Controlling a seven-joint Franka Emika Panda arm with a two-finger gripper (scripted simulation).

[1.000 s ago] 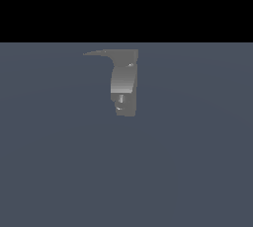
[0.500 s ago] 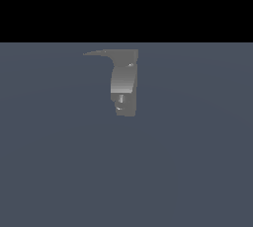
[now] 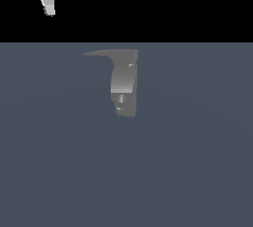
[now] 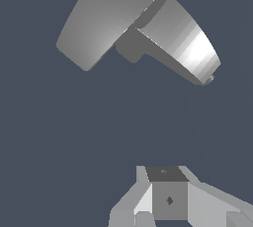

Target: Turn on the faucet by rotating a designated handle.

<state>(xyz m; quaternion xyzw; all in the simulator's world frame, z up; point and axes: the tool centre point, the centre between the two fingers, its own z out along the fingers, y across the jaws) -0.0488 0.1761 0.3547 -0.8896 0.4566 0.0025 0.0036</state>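
You have the faucet (image 3: 123,85) standing alone on the flat grey-blue floor (image 3: 197,171), a little toward the exterior view's left of centre, its blocky curved body upright. The handle (image 3: 101,53) juts sideways from its top toward the exterior view's left, tapering to a thin point just below the line where the floor meets the black backdrop. Your gripper (image 3: 48,5) hangs at the top edge of that view, high up and well apart from the faucet — it sits farther to the exterior view's left than the handle's tip and touches nothing. Only its lower part shows there, cut off by the frame, and you cannot tell from either view whether its fingers are apart or together. In the wrist view you look down on the faucet (image 4: 148,28) from above, with bare floor between it and the gripper's body (image 4: 168,196). Open floor surrounds the fixture on every side — nothing stands near the handle's free edge.
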